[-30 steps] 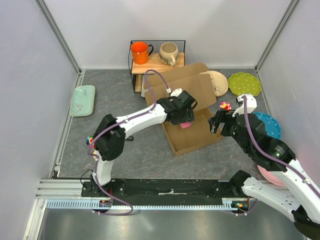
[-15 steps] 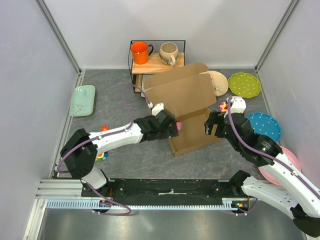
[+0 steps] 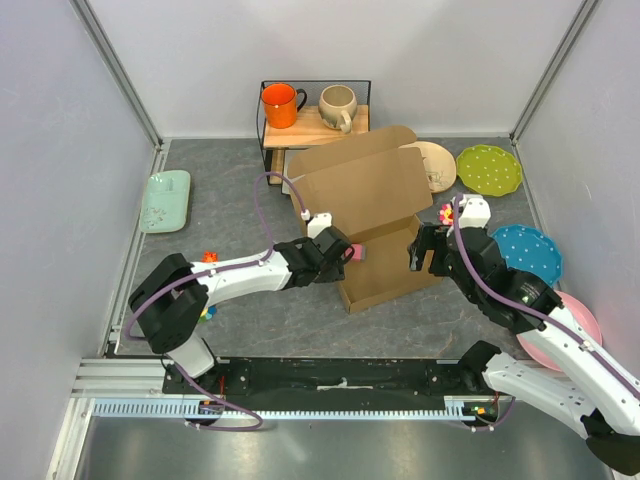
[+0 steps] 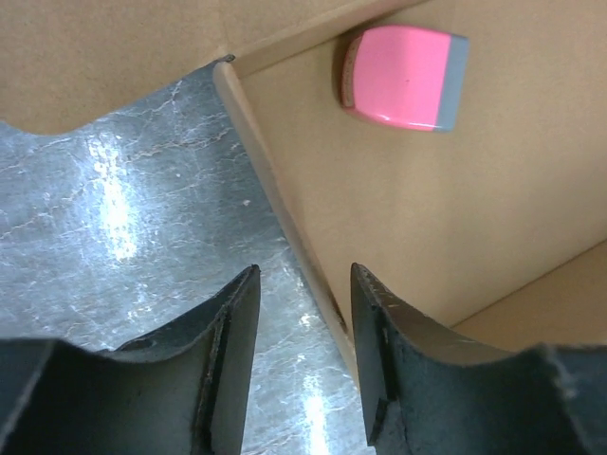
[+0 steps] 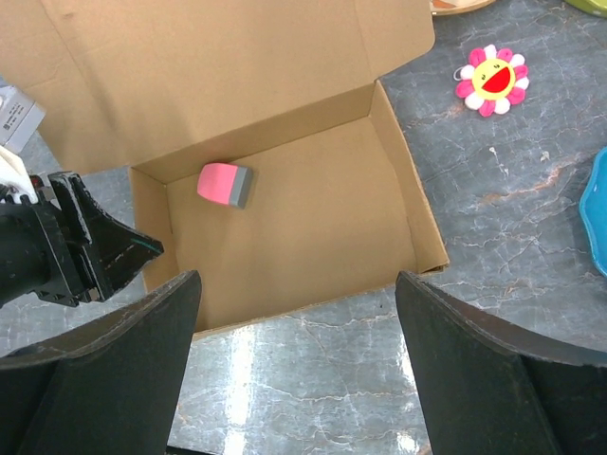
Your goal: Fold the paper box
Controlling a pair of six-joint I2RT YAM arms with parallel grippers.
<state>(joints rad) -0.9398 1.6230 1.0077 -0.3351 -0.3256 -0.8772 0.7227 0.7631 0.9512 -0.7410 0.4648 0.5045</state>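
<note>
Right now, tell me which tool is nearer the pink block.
Left. Left tool sits at the box wall beside the pink block; right tool hangs at the opposite wall.

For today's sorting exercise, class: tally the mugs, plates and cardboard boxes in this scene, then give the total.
Mugs: 2 (orange mug, beige mug)
Plates: 4 (tan plate, green plate, blue plate, pink plate)
Boxes: 1 (paper box)
Total: 7
</note>
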